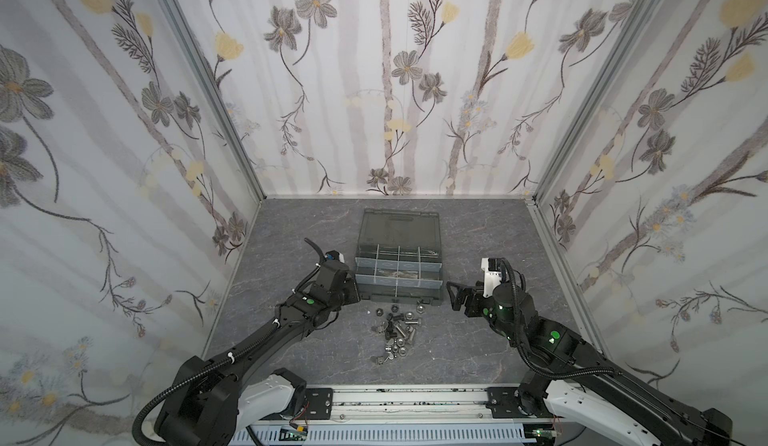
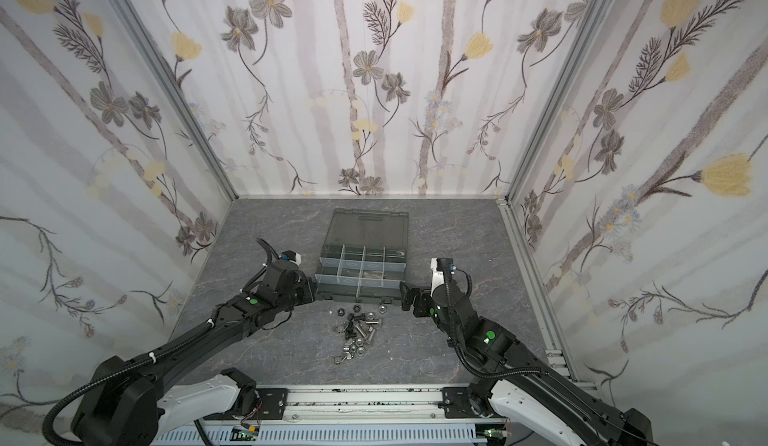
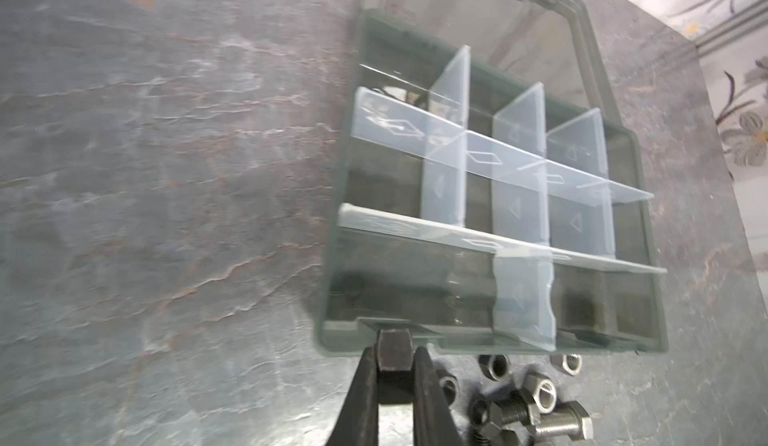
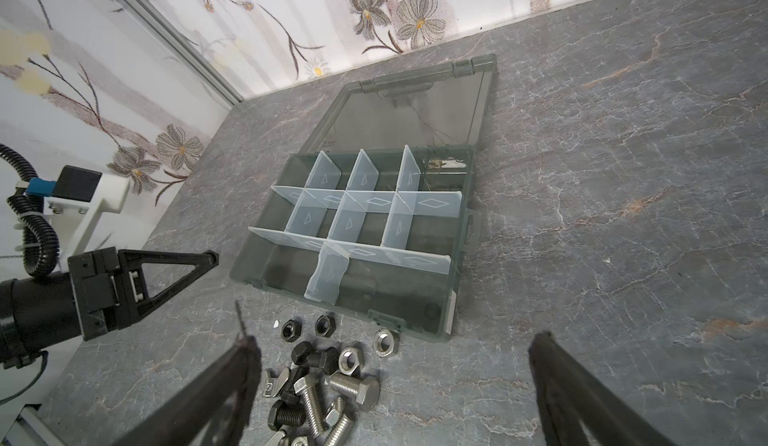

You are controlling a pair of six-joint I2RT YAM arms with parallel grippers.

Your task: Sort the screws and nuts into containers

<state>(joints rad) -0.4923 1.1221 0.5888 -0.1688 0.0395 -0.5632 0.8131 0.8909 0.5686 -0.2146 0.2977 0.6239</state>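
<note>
Open case (image 1: 398,294) on the counter (image 1: 478,236), lid (image 1: 399,232) laid back, 10 compartments (image 4: 291,273) split by pale dividers (image 4: 365,201). The front compartments look empty. Screws (image 4: 309,402) and nuts (image 4: 351,361) lie heaped just before the case. The left tool (image 3: 395,346) clamps a black hex part (image 3: 392,358) at the case's front edge; the right tool (image 1: 456,296) gapes wide nearby.

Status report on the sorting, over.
Left gripper jaws shut on dark hex fastener, at case front. Right gripper jaws open, empty. Screws and nuts piled loose. Nothing blocking.
</note>
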